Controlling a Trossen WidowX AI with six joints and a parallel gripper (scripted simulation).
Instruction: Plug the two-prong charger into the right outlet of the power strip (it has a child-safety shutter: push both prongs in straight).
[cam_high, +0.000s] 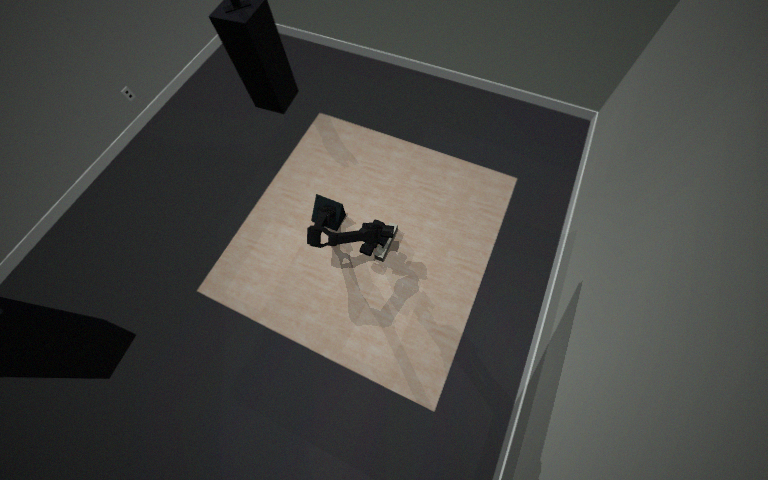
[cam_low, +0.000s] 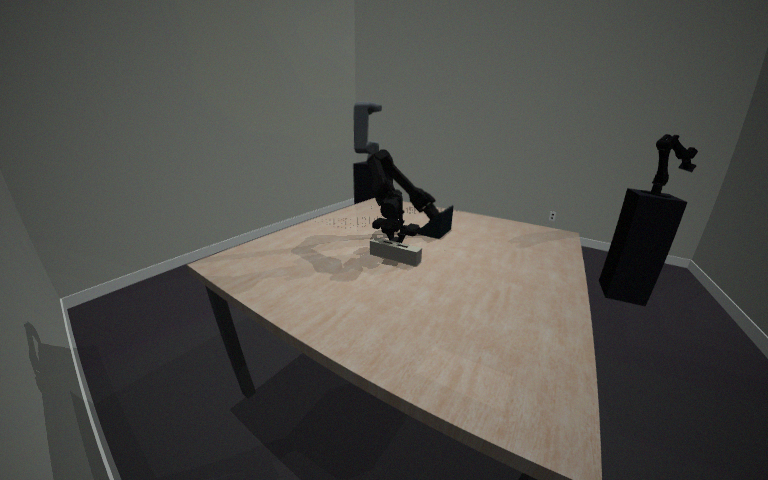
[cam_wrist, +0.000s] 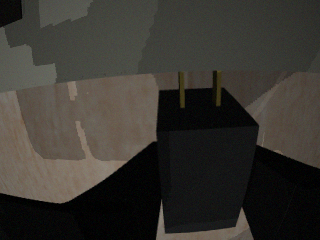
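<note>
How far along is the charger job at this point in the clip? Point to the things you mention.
Done: the gripper (cam_high: 383, 233) (cam_low: 395, 240) (cam_wrist: 195, 148) is shut on the charger (cam_wrist: 207, 175), with both prongs (cam_wrist: 217, 92) facing the power strip (cam_high: 387, 247) (cam_low: 395, 253) (cam_wrist: 225, 35).
In hand: lining up or starting insertion; the prong tips vanish at the strip's edge, so entry can't be confirmed.
Left: seating the charger, its body apparently still short of the strip, then releasing it.
</note>
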